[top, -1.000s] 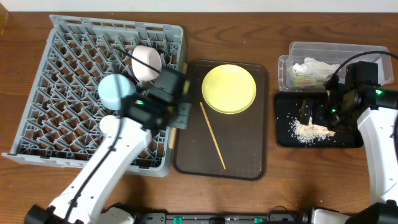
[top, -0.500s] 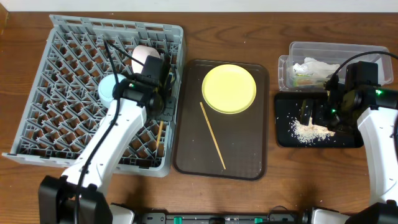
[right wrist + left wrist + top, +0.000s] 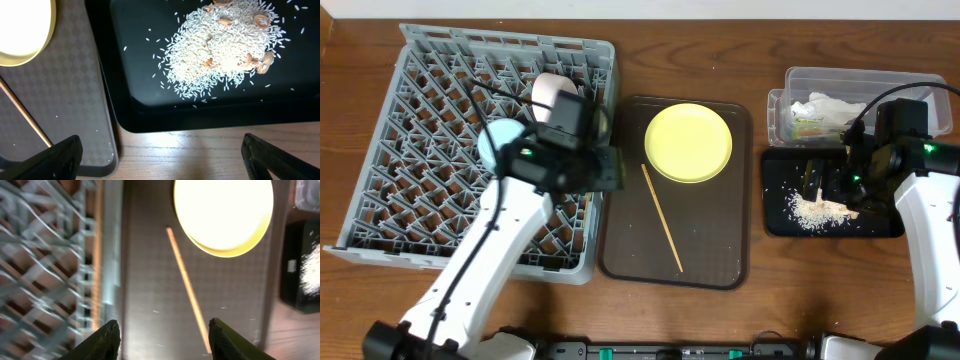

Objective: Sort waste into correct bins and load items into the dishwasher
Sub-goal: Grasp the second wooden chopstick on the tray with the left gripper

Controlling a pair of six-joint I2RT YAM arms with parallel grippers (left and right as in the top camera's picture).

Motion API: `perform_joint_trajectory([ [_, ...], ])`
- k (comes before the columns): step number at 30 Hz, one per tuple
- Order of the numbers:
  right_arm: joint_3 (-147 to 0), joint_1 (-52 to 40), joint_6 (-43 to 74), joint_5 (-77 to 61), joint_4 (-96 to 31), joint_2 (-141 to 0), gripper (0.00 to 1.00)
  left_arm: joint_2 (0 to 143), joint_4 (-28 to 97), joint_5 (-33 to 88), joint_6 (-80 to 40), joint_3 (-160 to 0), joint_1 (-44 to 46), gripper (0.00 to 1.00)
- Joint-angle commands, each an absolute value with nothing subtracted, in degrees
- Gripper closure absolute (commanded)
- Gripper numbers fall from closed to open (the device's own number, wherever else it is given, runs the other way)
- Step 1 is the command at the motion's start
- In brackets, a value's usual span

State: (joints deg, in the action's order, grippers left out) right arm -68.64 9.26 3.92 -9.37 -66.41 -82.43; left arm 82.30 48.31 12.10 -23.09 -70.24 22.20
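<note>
Left gripper (image 3: 164,330) partly open, empty, chopstick (image 3: 187,287) just ahead; right gripper (image 3: 161,150) wide open, empty, rice heap (image 3: 225,45) ahead.

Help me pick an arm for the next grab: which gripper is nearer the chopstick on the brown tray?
Left. The left gripper is at the dish rack's right edge, beside the chopstick; the right gripper is over the black tray, past the brown tray.

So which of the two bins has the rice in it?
The shallow black tray, with the rice heaped on it. The clear tub behind it holds a crumpled white napkin instead.
</note>
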Motion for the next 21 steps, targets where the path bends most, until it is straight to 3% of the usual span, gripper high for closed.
perform_joint_trajectory([
  [1, -69.76, 9.58, 4.67, -9.47, -66.50, -81.62, 0.01, 85.08, 47.83, 9.21, -37.47, -68.62, 26.46, 0.42],
  [10, -69.76, 9.58, 4.67, -9.47, -66.48, -81.62, 0.01, 96.64, 42.74, 1.61, -45.69, -68.40, 36.45, 0.41],
  [21, -69.76, 9.58, 4.67, -9.47, -66.50, -81.62, 0.01, 107.35, 38.70, 1.69, -48.80, -68.40, 37.43, 0.41],
])
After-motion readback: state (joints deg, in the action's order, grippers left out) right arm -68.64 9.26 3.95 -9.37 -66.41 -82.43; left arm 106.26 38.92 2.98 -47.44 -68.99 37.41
